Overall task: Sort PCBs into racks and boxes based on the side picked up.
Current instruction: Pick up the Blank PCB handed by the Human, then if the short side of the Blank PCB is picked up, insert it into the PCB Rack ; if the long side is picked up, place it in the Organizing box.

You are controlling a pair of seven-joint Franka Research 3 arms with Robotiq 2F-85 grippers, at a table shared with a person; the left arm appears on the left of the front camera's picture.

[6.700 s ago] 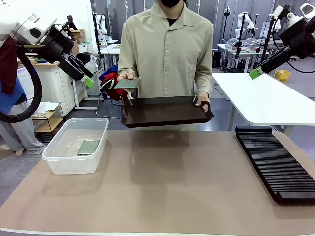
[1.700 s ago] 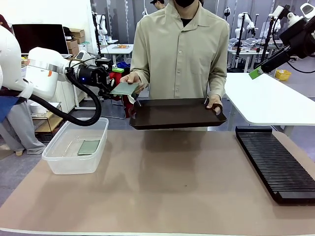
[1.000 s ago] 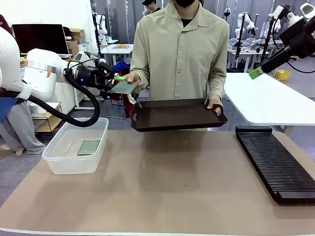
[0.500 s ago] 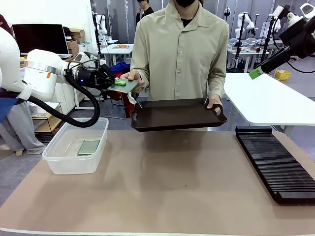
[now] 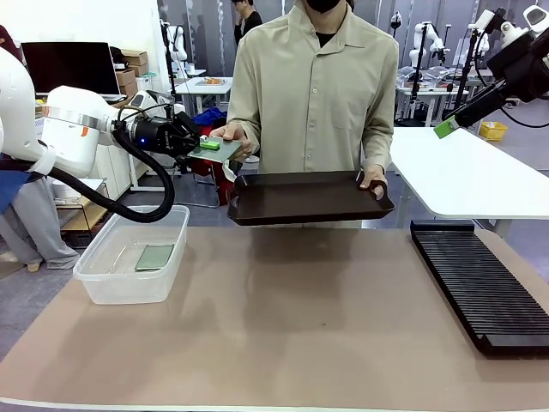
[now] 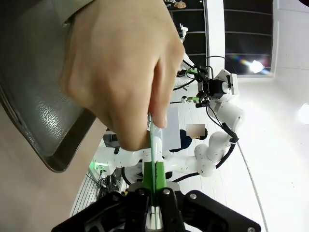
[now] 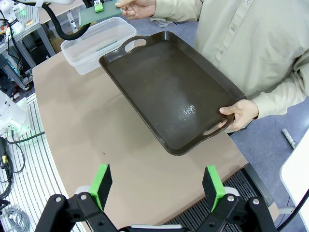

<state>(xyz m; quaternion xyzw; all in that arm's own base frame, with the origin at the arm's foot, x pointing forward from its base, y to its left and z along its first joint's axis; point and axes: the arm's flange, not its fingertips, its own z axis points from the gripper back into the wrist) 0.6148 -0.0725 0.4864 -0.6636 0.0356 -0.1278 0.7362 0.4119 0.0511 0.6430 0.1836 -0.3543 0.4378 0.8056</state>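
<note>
A person across the table holds out one green PCB [image 5: 220,151] in one hand [image 6: 120,72]. My left gripper [image 5: 206,144] is shut on its near edge, while the hand still grips the board. In the left wrist view the PCB [image 6: 153,154] runs edge-on between my fingers. Another PCB [image 5: 154,256] lies flat in the clear box [image 5: 94,270] at the table's left. The black slotted rack [image 5: 480,283] lies along the right side. My right gripper [image 7: 157,181] is open, raised high at the right [image 5: 446,127], holding nothing.
The person's other hand holds a dark brown tray [image 5: 309,199] tilted above the table's far edge; the right wrist view looks down on this tray [image 7: 169,87]. A white table [image 5: 463,172] stands behind at the right.
My left gripper's fingers have shut onto the PCB in the person's hand. The arm has moved over and turned, and the tray has shifted right; the right arm is still.
</note>
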